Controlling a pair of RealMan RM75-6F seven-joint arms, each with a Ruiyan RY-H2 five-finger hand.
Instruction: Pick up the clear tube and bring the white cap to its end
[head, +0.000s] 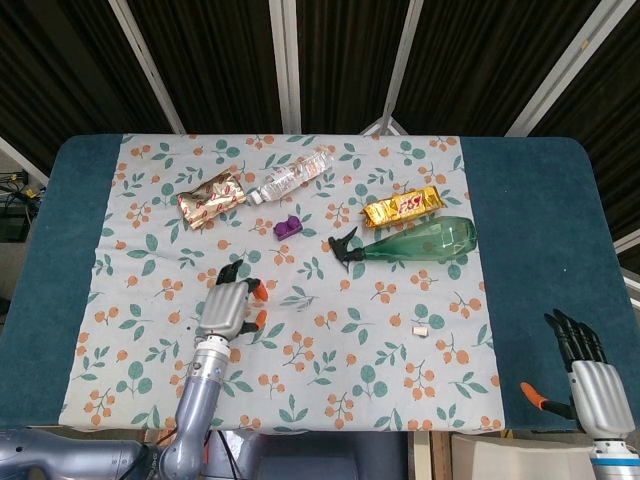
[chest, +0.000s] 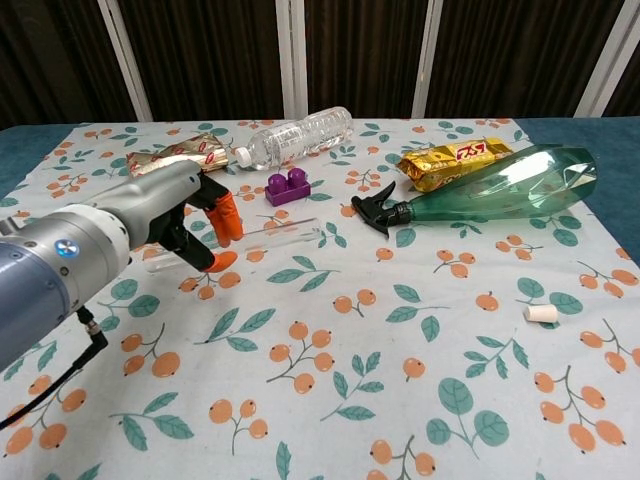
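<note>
My left hand (head: 229, 311) (chest: 170, 215) grips the clear tube (chest: 262, 238) between its orange-tipped fingers (chest: 224, 218) and holds it above the floral cloth, roughly level. The tube sticks out to the right of the hand, and its end (head: 297, 297) shows faintly in the head view. The small white cap (head: 421, 329) (chest: 541, 313) lies on the cloth far to the right, well apart from the tube. At the bottom right, off the cloth, my right hand (head: 586, 366) holds nothing, its fingers straight; the chest view does not show it.
Along the far side lie a foil snack packet (head: 211, 198), a water bottle (head: 290, 178), a purple brick (head: 289, 227), a gold packet (head: 403, 206) and a green spray bottle (head: 420, 240) on its side. Blue table bands (head: 535, 250) flank the cloth.
</note>
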